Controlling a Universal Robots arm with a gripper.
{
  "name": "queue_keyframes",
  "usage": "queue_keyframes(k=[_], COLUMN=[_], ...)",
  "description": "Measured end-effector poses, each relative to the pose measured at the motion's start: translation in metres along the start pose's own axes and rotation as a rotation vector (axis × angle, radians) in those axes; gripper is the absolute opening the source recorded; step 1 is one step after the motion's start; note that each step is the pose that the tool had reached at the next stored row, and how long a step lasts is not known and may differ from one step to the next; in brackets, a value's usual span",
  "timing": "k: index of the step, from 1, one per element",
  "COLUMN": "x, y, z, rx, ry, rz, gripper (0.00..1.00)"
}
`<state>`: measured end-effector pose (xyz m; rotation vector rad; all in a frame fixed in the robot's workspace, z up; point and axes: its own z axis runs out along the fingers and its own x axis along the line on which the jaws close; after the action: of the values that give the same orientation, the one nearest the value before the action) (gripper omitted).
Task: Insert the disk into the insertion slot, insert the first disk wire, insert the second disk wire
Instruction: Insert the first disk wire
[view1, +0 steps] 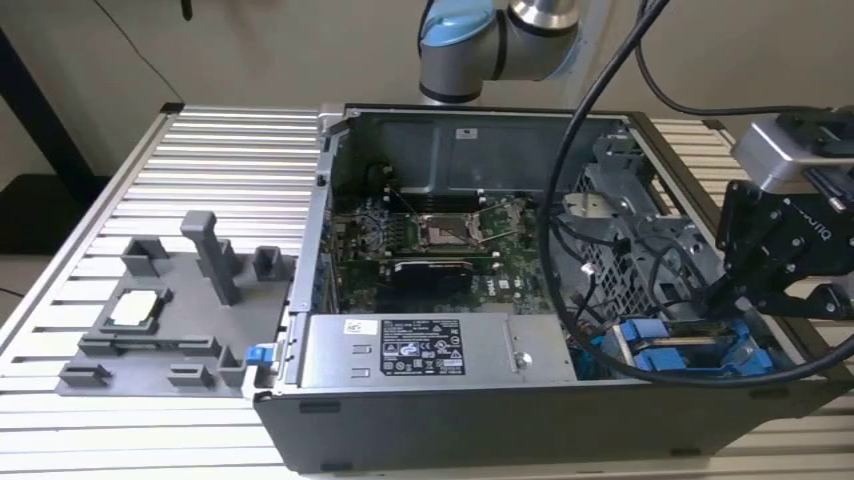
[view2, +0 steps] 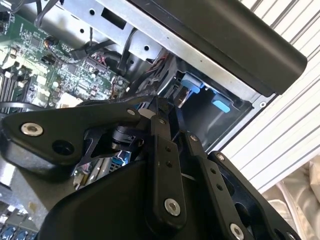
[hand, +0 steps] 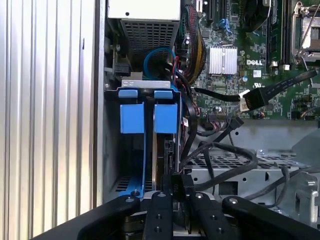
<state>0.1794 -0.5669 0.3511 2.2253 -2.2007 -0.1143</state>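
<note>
Blue-framed silver disk looks seated in the grey sheet-metal slot. My pincer seems pinched narrow on a black wire plug; I'd keep it square and push gently.

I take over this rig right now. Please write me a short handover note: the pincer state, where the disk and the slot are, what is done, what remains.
Pincer: low at the drive bay, and it looks shut on a small black plug with a black wire.
Disk: its blue carrier sits in the insertion slot, at the exterior view's right.
Done: the disk appears inserted.
Left: the pictures do not show whether the held plug is seated, so count both wire insertions as open. A second black plug hangs free over the motherboard.
</note>
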Motion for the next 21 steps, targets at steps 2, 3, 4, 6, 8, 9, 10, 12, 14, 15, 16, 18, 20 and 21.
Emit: queue_keyframes(k=[2,3,4,6,8,9,10,12,14,15,16,18,20,21], x=[0.0001,0.0002,0.0002,0.0003,0.0003,0.0003,0.0003,0.0004,0.0005,0.0006,0.0007,0.001,0.0012,0.0013], y=[-0.0013,-0.0017,-0.0021,-0.0026,-0.003,-0.0031,-0.0031,-0.0032,-0.0032,-0.0033,-0.0033,-0.0034,-0.0034,-0.0035], z=[0.0018,0.0026,0.0032,0.0043,0.0052,0.0056,0.006,0.007,0.008,0.0082,0.0086,0.0093,0.0099,0.0103], rx=[-0.0022,-0.0025,-0.0027,-0.0028,-0.0031,-0.0033,-0.0033,-0.0033,-0.0034,-0.0034,-0.0034,-0.0034,-0.0034,-0.0033], ry=[0.0001,0.0001,0.0001,0.0002,0.0001,0.0001,0.0002,0.0001,0.0001,0.0003,0.0002,0.0,0.0001,0.0003], rz=[0.0,0.0,0.0,0.0,0.0,0.0,0.0,0.0,0.0,0.0,0.0,0.0,0.0,0.0], gripper=[0.19,0.19,0.19,0.19,0.19,0.19,0.19,0.19,0.19,0.19,0.19,0.19,0.19,0.19])
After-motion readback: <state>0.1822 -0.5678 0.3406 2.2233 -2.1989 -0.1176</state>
